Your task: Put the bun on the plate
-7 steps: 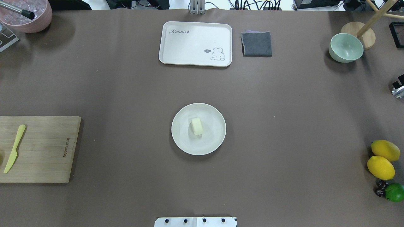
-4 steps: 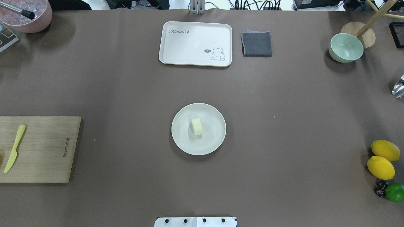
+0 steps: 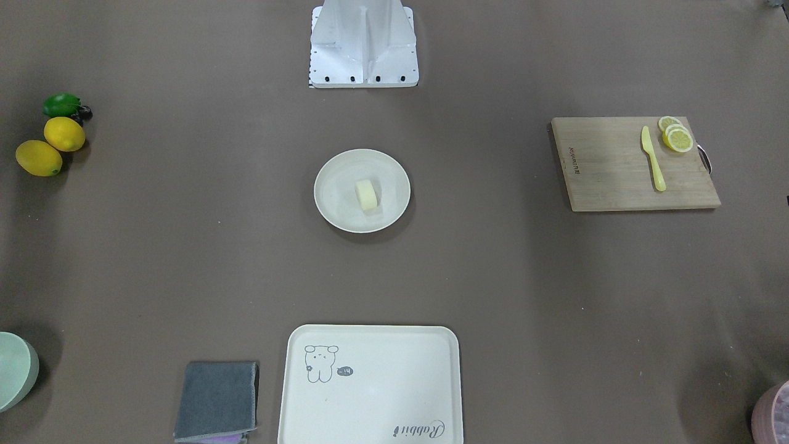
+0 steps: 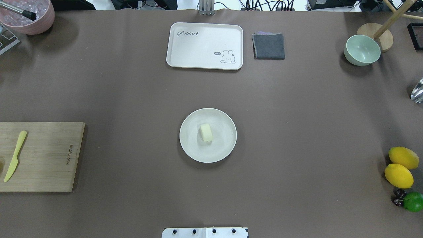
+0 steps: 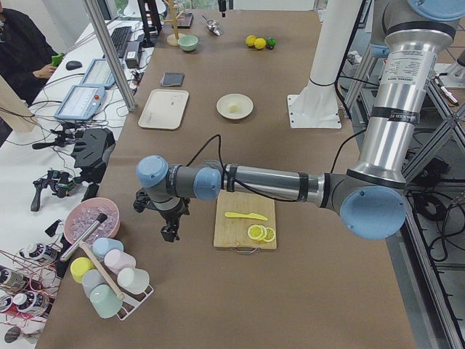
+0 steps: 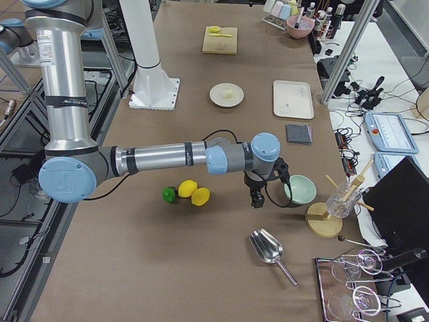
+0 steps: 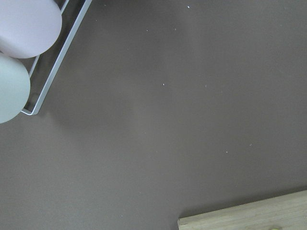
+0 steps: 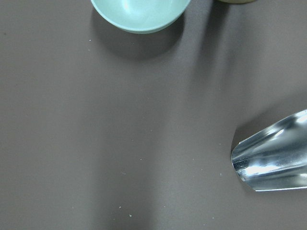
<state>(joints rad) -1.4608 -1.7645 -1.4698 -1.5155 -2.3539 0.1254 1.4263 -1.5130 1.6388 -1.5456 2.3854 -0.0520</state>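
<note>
**Bun's on the plate, arms out at the two ends**

The bun (image 4: 206,132) is seen lying loose on the plate (image 4: 223,150), a touch off the middle; the plate is set around the centre of the brown bench (image 4: 132,99), straight out from the robot's base.

Both arms are stretched out low toward opposite ends of the bench, well apart from the plate. The left pincer (image 5: 168,233) is hung over bare bench between the wooden cutting board (image 5: 243,229) and a pink bowl (image 5: 87,222), with a rack of pastel cups (image 5: 109,280) close by. The right pincer (image 6: 255,200) is hung near the pale green bowl (image 6: 299,188), with the lemons (image 6: 200,196) and a lime (image 6: 168,194) on its other side and a metal scoop (image 6: 268,247) nearby.

Each pincer is caught only by the side cameras, so whether it's released or clenched can't be told.

On the cutting board a yellow knife (image 3: 652,157) is laid just beside a few lemon slices (image 3: 676,135). Over at the side away from the robot, a cream tray (image 4: 198,43) with a rabbit drawing is placed just beside a folded grey cloth (image 4: 269,46).
</note>
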